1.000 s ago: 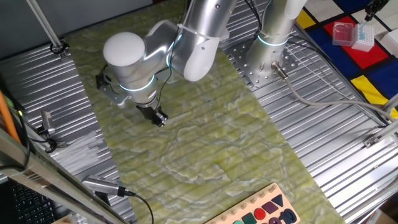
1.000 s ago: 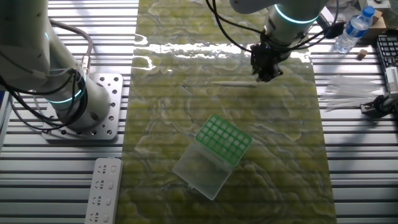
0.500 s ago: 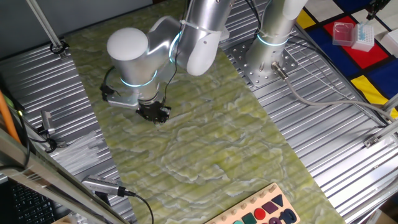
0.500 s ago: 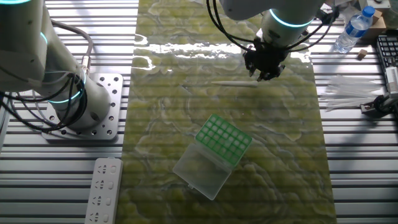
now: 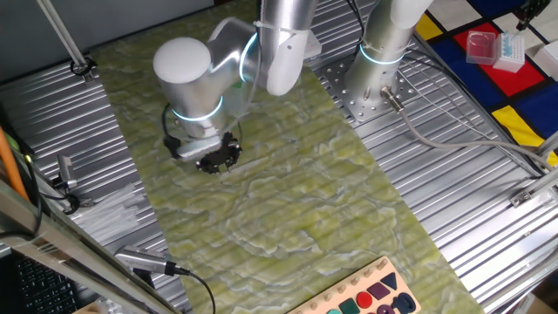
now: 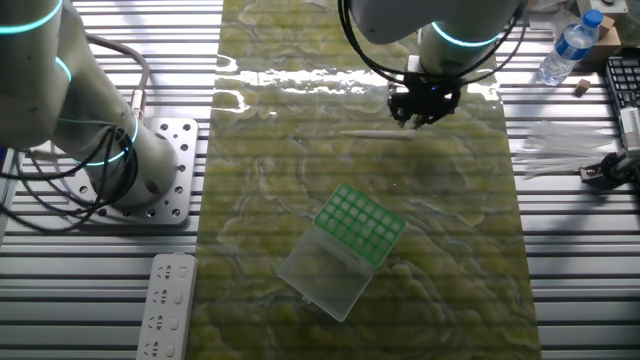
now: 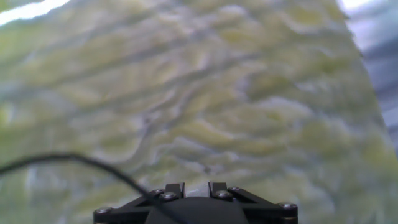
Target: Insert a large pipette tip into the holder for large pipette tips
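Note:
The large pipette tip [image 6: 375,134] lies flat on the green mat, a thin clear sliver pointing left-right. My gripper [image 6: 415,113] hangs just above its right end, fingers pointing down. It also shows in one fixed view [image 5: 216,164], where I cannot make out the tip. In the hand view the gripper [image 7: 196,185] shows two short fingertips [image 7: 175,188] with a small gap and nothing between them; the tip is not in that view. The holder for large pipette tips [image 6: 360,222], green gridded top, sits mid-mat toward the near side, with its clear lid [image 6: 320,277] open beside it.
A second arm's base [image 6: 150,180] stands left of the mat. A white power strip [image 6: 172,305] lies front left. A water bottle [image 6: 572,45] and a bundle of clear plastic [image 6: 565,150] are at the right. A red box [image 5: 482,45] sits far off.
The hand has turned about its wrist and shifted slightly along the mat, staying over the tip's end. The pipette tip and the holder have not moved.

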{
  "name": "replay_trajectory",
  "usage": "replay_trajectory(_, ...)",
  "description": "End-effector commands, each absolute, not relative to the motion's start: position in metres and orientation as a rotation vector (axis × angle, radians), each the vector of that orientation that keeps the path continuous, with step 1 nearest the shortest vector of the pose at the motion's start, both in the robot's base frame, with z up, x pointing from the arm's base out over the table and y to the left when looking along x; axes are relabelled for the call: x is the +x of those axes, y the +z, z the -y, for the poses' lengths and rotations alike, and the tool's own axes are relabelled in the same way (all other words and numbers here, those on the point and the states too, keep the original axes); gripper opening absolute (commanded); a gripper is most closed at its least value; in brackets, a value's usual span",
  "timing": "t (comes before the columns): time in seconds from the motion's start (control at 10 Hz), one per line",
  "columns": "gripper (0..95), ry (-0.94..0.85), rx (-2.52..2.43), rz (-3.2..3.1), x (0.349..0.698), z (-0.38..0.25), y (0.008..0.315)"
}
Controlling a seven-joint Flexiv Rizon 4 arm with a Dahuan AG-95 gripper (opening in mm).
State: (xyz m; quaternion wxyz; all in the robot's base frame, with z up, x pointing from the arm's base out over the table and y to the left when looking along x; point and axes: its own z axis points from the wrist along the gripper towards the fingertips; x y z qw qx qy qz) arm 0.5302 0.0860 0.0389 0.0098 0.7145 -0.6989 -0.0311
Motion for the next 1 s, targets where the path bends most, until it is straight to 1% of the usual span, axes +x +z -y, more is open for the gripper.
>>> replay_trajectory(0.1, 19.0, -0.001, 2.664, 1.395, 0.527, -0.0943, 0.0439)
replay_trajectory(0.6, 19.0, 0.038, 2.724, 1.237, 0.527, -0.0939, 0.0434)
replay_trajectory(1.0, 19.0, 0.034, 2.796, 1.137, 0.526, -0.0929, 0.0368)
